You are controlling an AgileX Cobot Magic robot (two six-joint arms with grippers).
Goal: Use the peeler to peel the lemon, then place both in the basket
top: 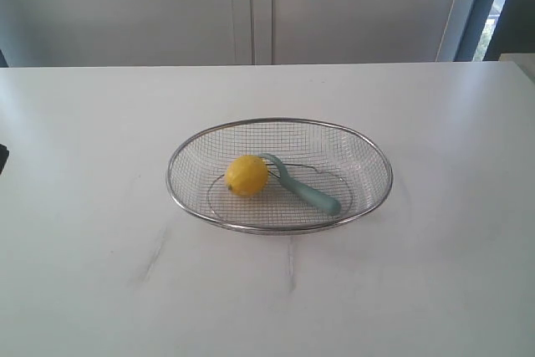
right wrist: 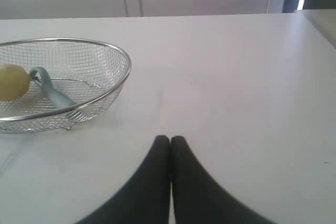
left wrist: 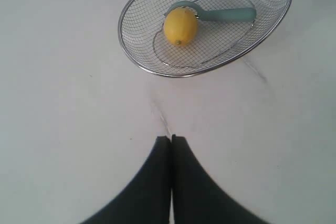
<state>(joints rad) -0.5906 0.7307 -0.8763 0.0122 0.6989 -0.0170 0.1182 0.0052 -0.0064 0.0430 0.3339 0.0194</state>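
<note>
The silver wire-mesh basket (top: pixel 177 192) stands in the middle of the white table. Inside it lies the yellow lemon (top: pixel 247 175), and the teal-handled peeler (top: pixel 311 193) rests beside it with its hooked head against the fruit. The left wrist view shows the lemon (left wrist: pixel 180 26), the peeler (left wrist: pixel 227 14) and the basket (left wrist: pixel 137 61) some way ahead of my left gripper (left wrist: pixel 171 138), which is shut and empty over bare table. My right gripper (right wrist: pixel 170 139) is also shut and empty, apart from the basket (right wrist: pixel 124 75), lemon (right wrist: pixel 12 82) and peeler (right wrist: pixel 52 94). Only the tip of my left gripper shows in the exterior view.
The white table (top: pixel 435 273) spreads wide on every side of the basket. Pale cabinet doors (top: pixel 251 6) stand behind the table's far edge, with a dark window frame (top: pixel 493 6) at the back right.
</note>
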